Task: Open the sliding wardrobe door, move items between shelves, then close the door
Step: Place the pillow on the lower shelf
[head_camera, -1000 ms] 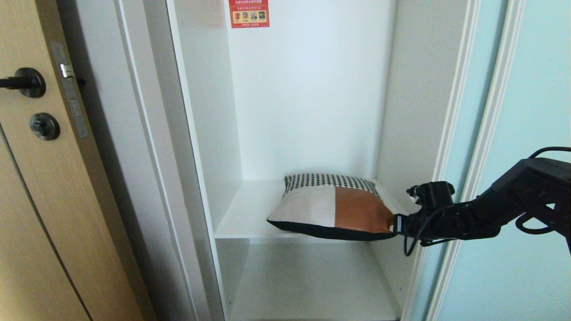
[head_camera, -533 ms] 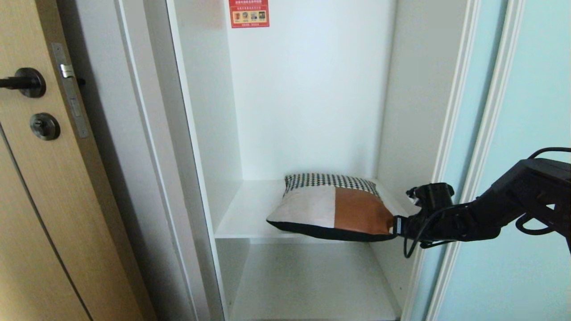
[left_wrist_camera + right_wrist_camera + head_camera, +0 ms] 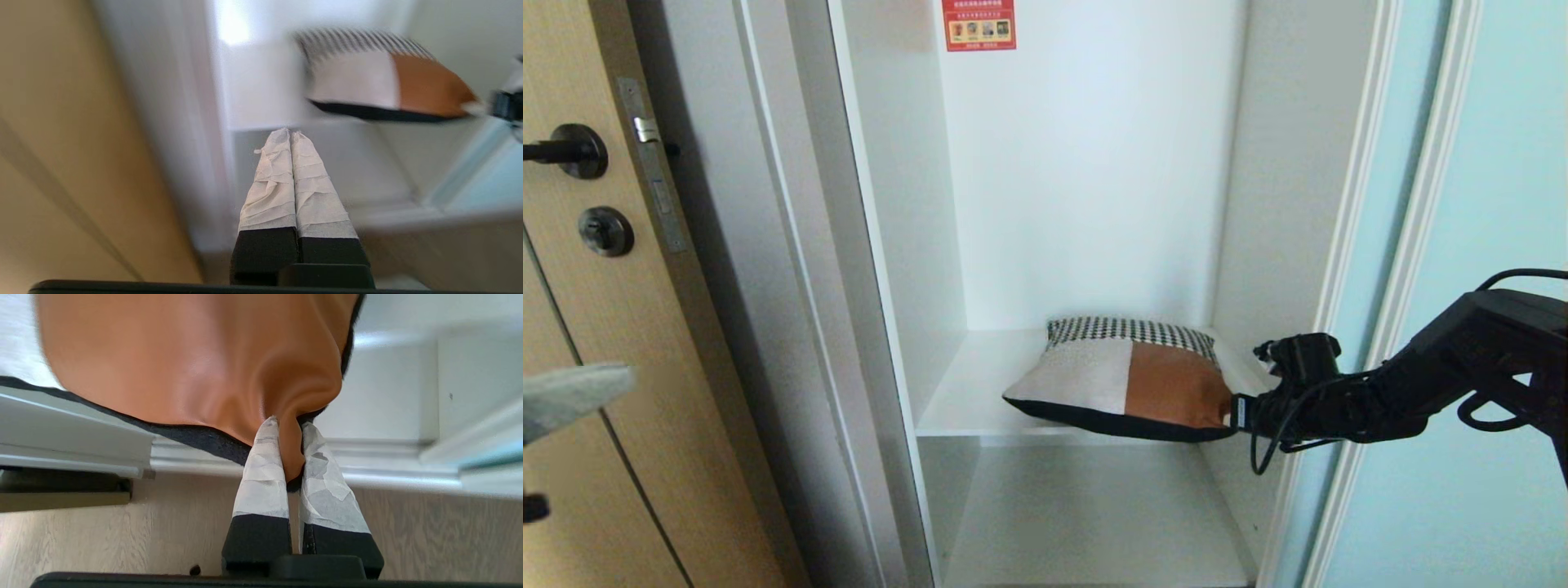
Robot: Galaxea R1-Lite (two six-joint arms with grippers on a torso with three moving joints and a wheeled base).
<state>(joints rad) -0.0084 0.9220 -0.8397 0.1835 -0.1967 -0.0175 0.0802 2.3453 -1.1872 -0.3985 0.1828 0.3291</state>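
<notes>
The item here is a patchwork cushion [image 3: 1123, 382] in white, tan-brown and black check. It lies on the upper shelf [image 3: 968, 388], its front edge hanging over. My right gripper [image 3: 1235, 412] reaches in from the right. It is shut on the cushion's tan front corner [image 3: 282, 412], which sits pinched between the taped fingers [image 3: 261, 473]. My left gripper [image 3: 290, 131] is shut on nothing and points at the lower compartment. Its pale tip shows at the head view's left edge [image 3: 580, 392]. The aqua sliding wardrobe door [image 3: 1494, 163] stands slid to the right. The lower shelf [image 3: 1094, 514] is bare.
A light wooden door with a black lever handle [image 3: 564, 151] stands at the left, beside the white wardrobe post [image 3: 792, 286]. A red sticker [image 3: 978, 24] is on the back wall. Pale wood floor [image 3: 102, 539] lies below the wardrobe.
My right gripper has pushed the cushion slightly to the left along the shelf. My left gripper has risen into the head view at the left edge.
</notes>
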